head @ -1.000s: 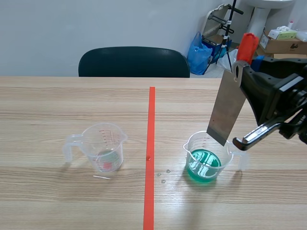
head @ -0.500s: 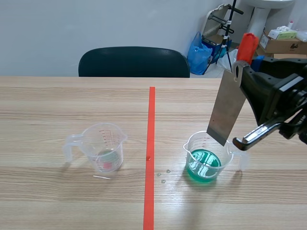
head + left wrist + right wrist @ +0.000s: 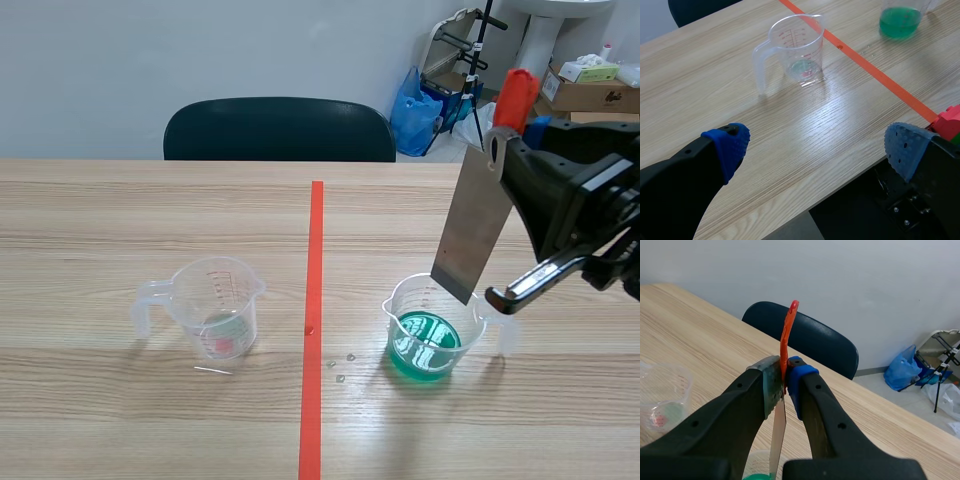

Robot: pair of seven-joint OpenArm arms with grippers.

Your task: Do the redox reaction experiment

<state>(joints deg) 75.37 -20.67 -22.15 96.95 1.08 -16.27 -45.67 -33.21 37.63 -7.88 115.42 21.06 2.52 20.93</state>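
Note:
A clear beaker with green liquid (image 3: 428,338) stands right of the tape line. My right gripper (image 3: 510,165) is shut on a metal scraper (image 3: 474,230) with an orange-red handle (image 3: 786,340); the blade hangs tilted, its lower edge just above the beaker's far rim. In the right wrist view the blade (image 3: 777,436) runs down between the pads toward the green liquid. An almost empty clear measuring cup (image 3: 213,305) with a reddish trace at its bottom stands left of the line. My left gripper (image 3: 817,142) is open, off the table's near edge, with that cup (image 3: 797,48) well ahead of it.
The orange-red tape line (image 3: 313,310) splits the wooden table, with small droplets (image 3: 341,366) beside it near the green beaker. A dark chair (image 3: 279,130) stands behind the far edge. Bags and boxes (image 3: 590,85) lie at the back right.

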